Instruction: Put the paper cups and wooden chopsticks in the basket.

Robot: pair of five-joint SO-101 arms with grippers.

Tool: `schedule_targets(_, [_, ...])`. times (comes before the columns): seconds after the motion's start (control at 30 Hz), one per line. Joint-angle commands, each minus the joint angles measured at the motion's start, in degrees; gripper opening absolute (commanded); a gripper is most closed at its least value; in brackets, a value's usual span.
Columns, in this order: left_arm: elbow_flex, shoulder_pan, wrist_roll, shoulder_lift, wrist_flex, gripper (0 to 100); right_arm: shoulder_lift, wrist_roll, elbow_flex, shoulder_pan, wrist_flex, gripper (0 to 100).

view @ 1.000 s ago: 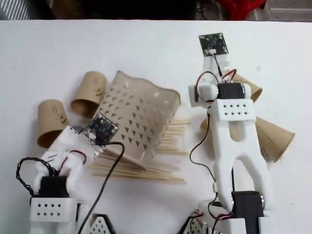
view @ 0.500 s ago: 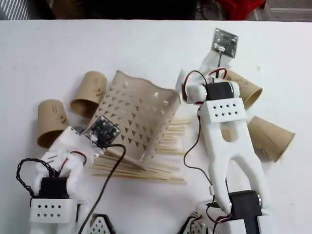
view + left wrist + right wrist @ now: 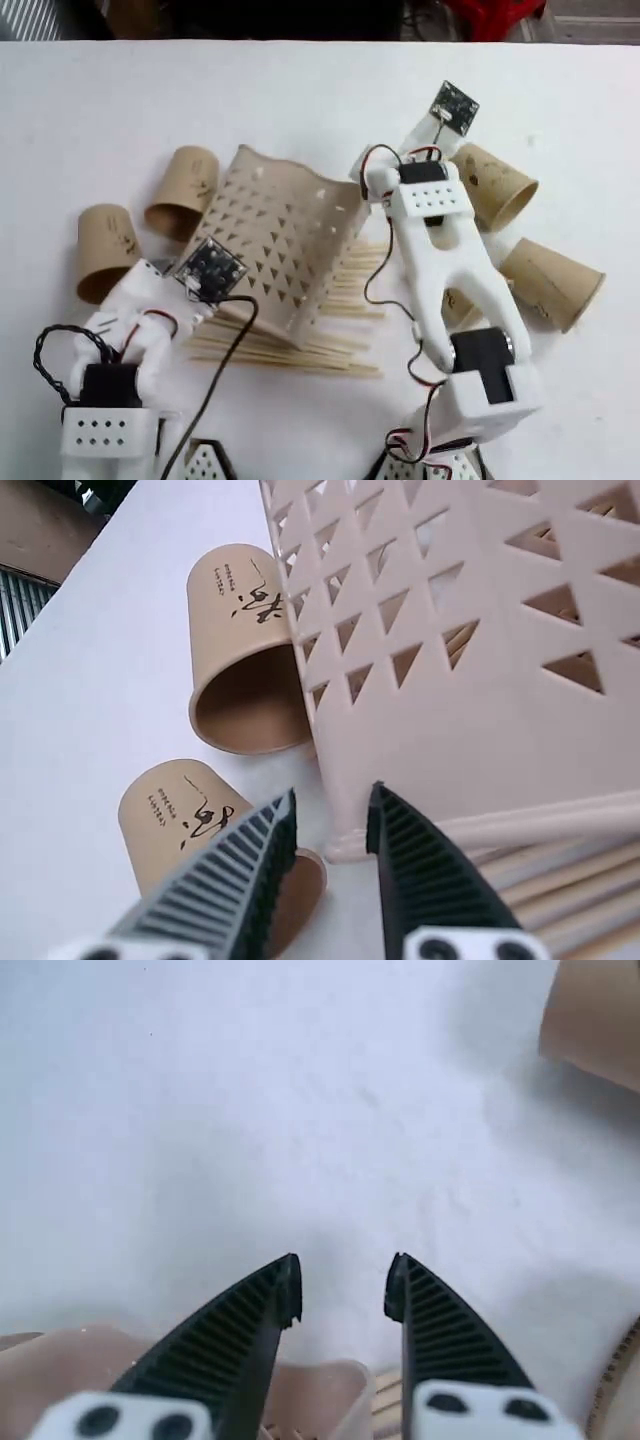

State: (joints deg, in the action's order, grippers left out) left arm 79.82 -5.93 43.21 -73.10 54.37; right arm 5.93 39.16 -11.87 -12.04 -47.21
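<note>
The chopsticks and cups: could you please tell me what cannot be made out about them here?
Chopsticks: number unclear; in the high view the basket lies over the pile.
One cup: mostly hidden under the right arm, high view.
Another cup: cut off by the right wrist view's edge.

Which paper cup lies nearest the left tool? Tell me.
The cup farthest left on the table, lying clear of the basket: its open mouth is right by the left tool. Its neighbour lies against the basket, farther off.
</note>
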Motion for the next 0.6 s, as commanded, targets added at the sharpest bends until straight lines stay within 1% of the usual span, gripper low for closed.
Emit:
schedule_targets(0.0, [8.62,0.66,0.88,1.8,3.25,15,-0.31,0.18,4.31,-0.66,0.13,15.2])
schedule_targets(0.1, [8.62,0.66,0.88,1.8,3.25,15,-0.31,0.18,5.71,-1.27,-3.38,14.9])
schedule_targets(0.2, [8.62,0.66,0.88,1.8,3.25,15,-0.31,0.0,8.0,-2.42,-7.69,8.7])
schedule_targets(0.23, [8.7,0.66,0.88,1.8,3.25,15,-0.31,-1.58,8.7,-3.3,-8.84,5.7])
schedule_targets(0.3, [8.7,0.57,0.88,1.71,3.25,15,-0.22,-7.38,9.23,-4.7,-11.38,0.9])
schedule_targets(0.33, [8.7,0.57,0.88,1.71,3.25,15,-0.22,-8.7,9.41,-5.23,-12.97,2.0])
schedule_targets(0.43, [8.7,0.75,0.88,1.63,3.25,15,-0.22,-8.97,9.67,-5.23,-16.31,1.6])
schedule_targets(0.57, [8.7,0.75,0.7,1.63,3.16,15,-0.31,-9.05,9.67,-4.26,-16.66,1.7])
